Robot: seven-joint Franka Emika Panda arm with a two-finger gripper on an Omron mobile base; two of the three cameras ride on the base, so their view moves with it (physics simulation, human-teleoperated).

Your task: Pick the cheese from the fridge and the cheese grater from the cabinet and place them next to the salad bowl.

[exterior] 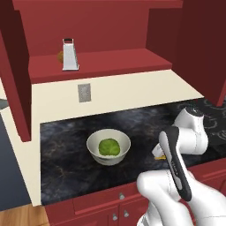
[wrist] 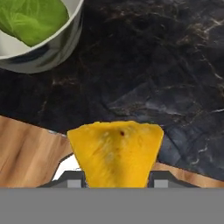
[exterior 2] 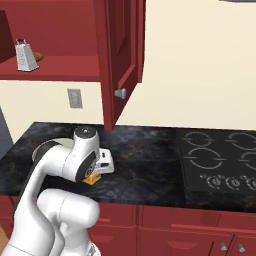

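The gripper [wrist: 114, 181] is clamped on the cheese [wrist: 116, 153], a yellow wedge held just above the dark table [exterior: 66, 163], near the salad bowl [exterior: 108, 147] and to its right. Up in the open cabinet [exterior: 101, 26], the cheese grater [exterior: 69, 54] stands upright on the red shelf.

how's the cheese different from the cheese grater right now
The cheese is a yellow-orange wedge; the cheese grater is a silver-grey metal box tapering upward. The cheese is held in the gripper above the dark counter, near the salad bowl; the cheese grater stands upright on the red cabinet shelf, untouched. Neither yet rests beside the bowl.
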